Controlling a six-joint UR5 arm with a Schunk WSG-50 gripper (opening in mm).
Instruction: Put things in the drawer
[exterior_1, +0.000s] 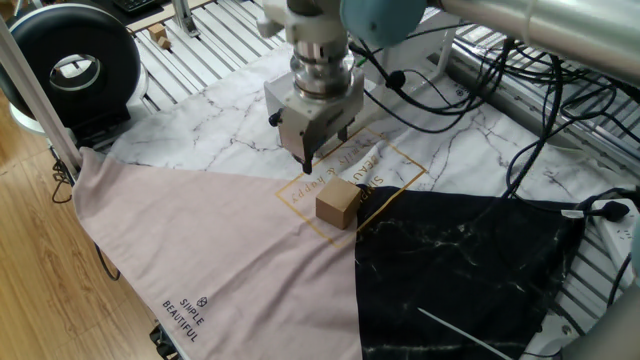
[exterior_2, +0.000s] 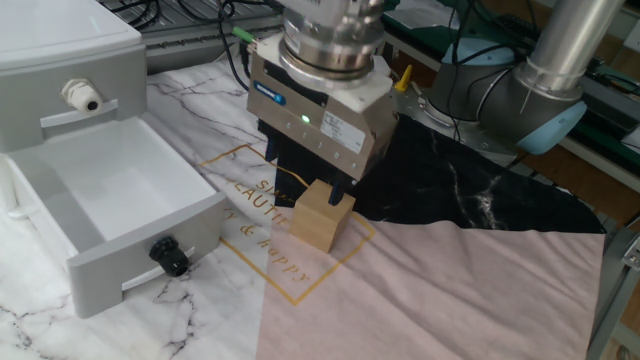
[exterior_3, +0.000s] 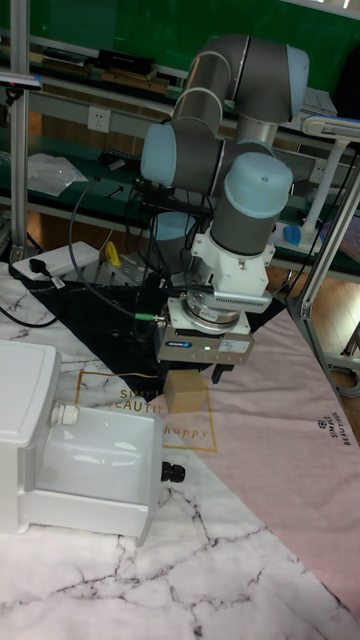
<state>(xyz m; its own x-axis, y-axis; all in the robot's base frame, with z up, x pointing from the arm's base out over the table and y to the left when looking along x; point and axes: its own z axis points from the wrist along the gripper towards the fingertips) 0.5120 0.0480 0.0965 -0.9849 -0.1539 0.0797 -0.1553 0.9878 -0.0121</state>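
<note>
The tan-brown cube (exterior_1: 338, 205) (exterior_2: 321, 216) (exterior_3: 186, 392) rests on the mat, on the gold-printed square where the marble, pink and black parts meet. My gripper (exterior_1: 309, 164) (exterior_2: 311, 178) (exterior_3: 206, 372) hangs just above it and slightly behind, open, with nothing between its fingers. The white drawer (exterior_2: 150, 236) (exterior_3: 95, 505) stands pulled out to the cube's left in the other fixed view, its black knob (exterior_2: 168, 258) (exterior_3: 172, 470) facing the cube. Nothing shows inside the drawer.
The white cabinet unit (exterior_2: 55, 60) rises behind the drawer. A black round device (exterior_1: 70, 65) and a metal post stand at the far left. Cables and a power strip (exterior_1: 620, 232) lie at the right. Tiny wooden blocks (exterior_1: 158, 36) sit far off.
</note>
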